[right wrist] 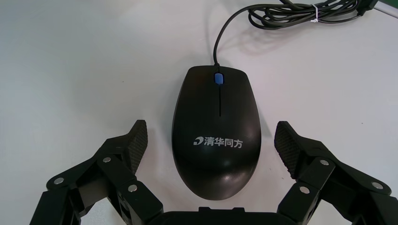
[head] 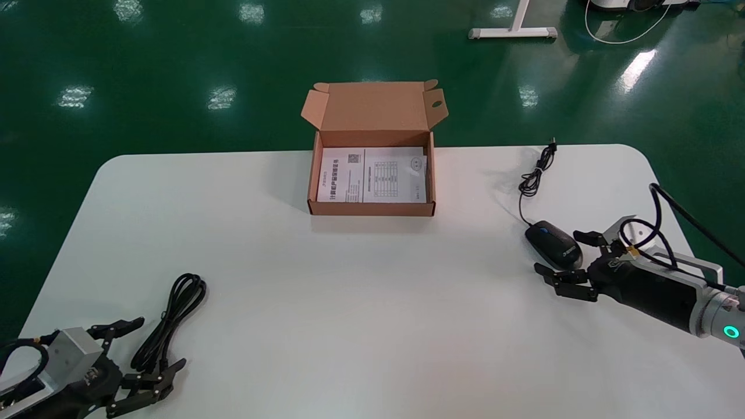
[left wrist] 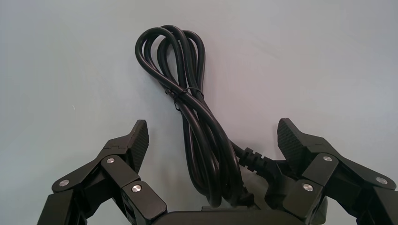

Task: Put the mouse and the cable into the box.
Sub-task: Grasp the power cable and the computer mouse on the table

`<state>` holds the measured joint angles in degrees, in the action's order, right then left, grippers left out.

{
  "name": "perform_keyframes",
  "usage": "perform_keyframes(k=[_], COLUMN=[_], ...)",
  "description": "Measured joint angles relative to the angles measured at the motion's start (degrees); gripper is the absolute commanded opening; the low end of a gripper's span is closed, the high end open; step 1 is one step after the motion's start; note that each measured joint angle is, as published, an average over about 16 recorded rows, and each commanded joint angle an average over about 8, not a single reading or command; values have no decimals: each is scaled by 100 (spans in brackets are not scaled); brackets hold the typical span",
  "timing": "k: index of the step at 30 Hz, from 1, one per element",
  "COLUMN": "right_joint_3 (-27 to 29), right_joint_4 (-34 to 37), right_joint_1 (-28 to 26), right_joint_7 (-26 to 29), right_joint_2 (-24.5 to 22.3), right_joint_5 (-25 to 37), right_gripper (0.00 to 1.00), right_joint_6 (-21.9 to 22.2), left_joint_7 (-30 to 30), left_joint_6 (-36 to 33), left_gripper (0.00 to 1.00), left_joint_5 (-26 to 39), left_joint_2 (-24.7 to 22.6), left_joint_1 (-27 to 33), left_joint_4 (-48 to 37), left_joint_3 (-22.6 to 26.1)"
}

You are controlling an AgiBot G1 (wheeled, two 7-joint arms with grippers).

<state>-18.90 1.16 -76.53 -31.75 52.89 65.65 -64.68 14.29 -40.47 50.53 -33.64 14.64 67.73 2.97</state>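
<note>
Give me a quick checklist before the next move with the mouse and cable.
1. Right gripper open, straddling the mouse: ok.
2. Left gripper open, straddling the cable: ok.
3. Cable's plug clear of the left gripper's fingers: cannot tell.
4. Mouse cord bundled and tied: ok.
5. Lid of box open: ok.
6. Room in box, only a flat leaflet inside: ok.

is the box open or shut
Open: the box has its lid flap standing up at the back, and a printed sheet shows inside.
</note>
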Motion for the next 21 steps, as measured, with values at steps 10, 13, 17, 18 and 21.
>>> perform_keyframes(k=[10,13,17,18,21], right_joint_3=[0,-1,-1,-2,-2], right_joint_4=[-17,-22,-27,-29,-32], right_joint_1=[0,0,-1,-1,-2], right_joint_7=[-27,-34,-41,-42,-46], right_joint_2=[-2,-2,-3,-3,-3], right_joint_5=[-2,-2,-3,-4,-5], right_gripper=[0,0,0,0,0], right_joint_6=[-4,-7,-10,-11,-15], left_joint_7=[0,1,1,1,1], left_joint_6=[-1,-1,0,0,1], left_gripper=[0,0,0,0,0], left_joint_5=[-3,-4,-6,-6,-6], left_joint_2=[-1,-2,-4,-4,-5], left_joint_1=[4,4,6,6,7], left_joint_4=[-1,0,0,0,0], left_joint_3=[1,1,0,0,-1])
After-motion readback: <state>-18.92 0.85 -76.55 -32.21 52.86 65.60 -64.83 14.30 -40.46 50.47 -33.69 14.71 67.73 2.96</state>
